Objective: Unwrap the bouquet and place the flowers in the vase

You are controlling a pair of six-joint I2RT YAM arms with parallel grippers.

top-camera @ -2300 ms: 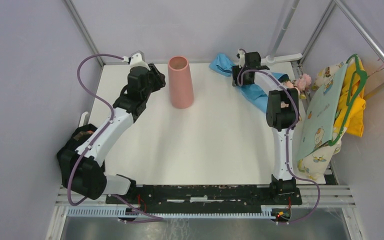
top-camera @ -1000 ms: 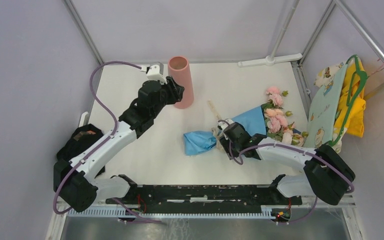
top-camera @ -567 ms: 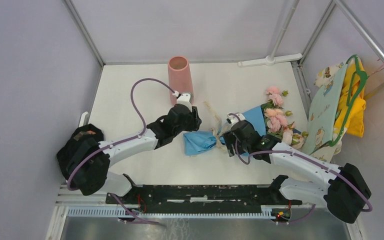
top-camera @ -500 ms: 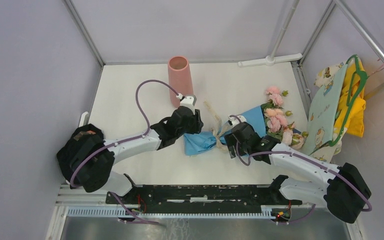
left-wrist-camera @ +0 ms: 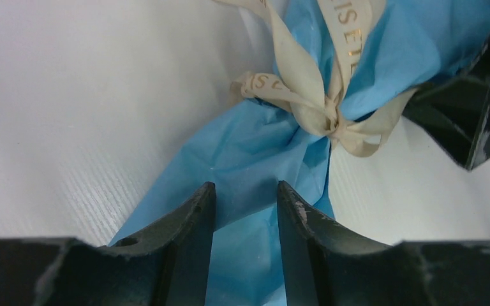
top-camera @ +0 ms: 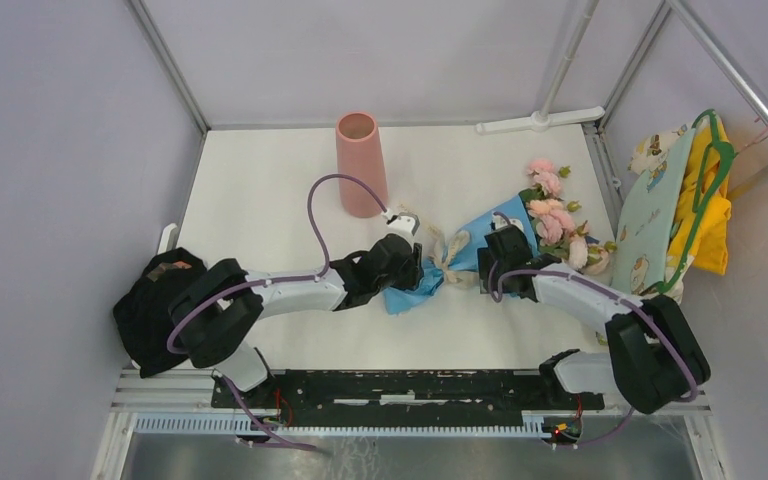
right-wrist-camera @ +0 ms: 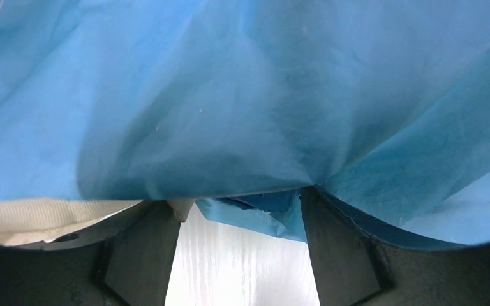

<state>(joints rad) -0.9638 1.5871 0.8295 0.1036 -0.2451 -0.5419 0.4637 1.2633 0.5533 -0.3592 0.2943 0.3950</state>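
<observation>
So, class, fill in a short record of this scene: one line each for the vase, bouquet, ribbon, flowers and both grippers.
vase: upright at the far side of the table, no flowers in it
bouquet: lying on the table, wrapped in blue paper
ribbon: cream, tied in a bow round the paper's neck
flowers: pink heads showing at the wrap's wide end
left gripper: jaws apart, straddling the paper tail below the bow
right gripper: jaws apart, blue paper draped over its fingertips
</observation>
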